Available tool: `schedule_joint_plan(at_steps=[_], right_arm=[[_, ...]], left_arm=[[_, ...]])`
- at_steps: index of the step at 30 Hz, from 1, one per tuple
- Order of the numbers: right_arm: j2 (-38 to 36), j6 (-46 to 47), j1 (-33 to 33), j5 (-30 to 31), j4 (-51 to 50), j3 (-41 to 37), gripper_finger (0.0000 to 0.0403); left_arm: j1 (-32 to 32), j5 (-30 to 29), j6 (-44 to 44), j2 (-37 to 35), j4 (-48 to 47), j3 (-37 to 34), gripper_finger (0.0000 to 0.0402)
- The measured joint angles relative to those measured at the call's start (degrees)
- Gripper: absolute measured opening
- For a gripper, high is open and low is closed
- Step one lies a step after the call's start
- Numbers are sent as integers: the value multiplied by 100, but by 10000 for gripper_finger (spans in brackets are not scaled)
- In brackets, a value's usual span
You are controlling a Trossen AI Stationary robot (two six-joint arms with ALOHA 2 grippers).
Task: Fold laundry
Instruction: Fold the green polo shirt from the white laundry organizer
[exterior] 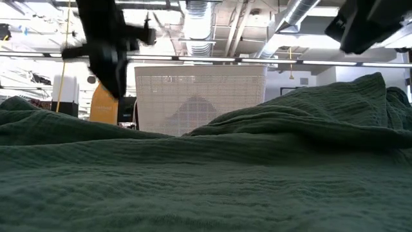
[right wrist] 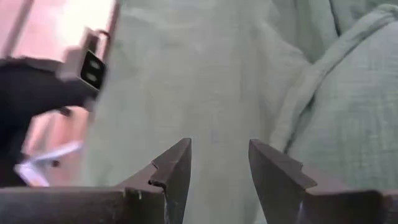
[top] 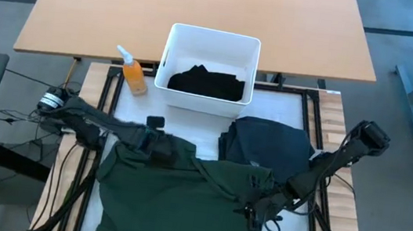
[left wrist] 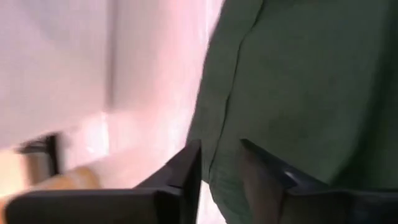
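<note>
Covering white table (top: 213, 128) green shirt (top: 165, 193), ceiling ducts (exterior: 193, 13) overhead

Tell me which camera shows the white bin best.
The high view: it looks down into the white bin, showing its full rim and the black cloth inside. The low view shows only one side wall, beyond the green shirt. The wrist views show no bin I can make out.

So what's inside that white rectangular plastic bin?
In the white rectangular plastic bin lies a crumpled black cloth garment, seen from above. Anything beneath it is covered, so I cannot tell.
</note>
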Motion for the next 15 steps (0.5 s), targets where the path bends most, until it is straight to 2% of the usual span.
schedule_joint_plan(at_steps=[5, 9, 15], right_arm=[[322, -31, -87, 81, -128, 0, 187], [495, -162, -154, 90, -122, 0, 187], [681, -181, -181, 99, -89, 0, 187]], left_arm=[[1172, 943, 880, 4, 817, -711, 157], [1816, 1849, 1443, 4, 1290, -1011, 170], [2205, 1683, 1775, 63, 1823, -1423, 171]])
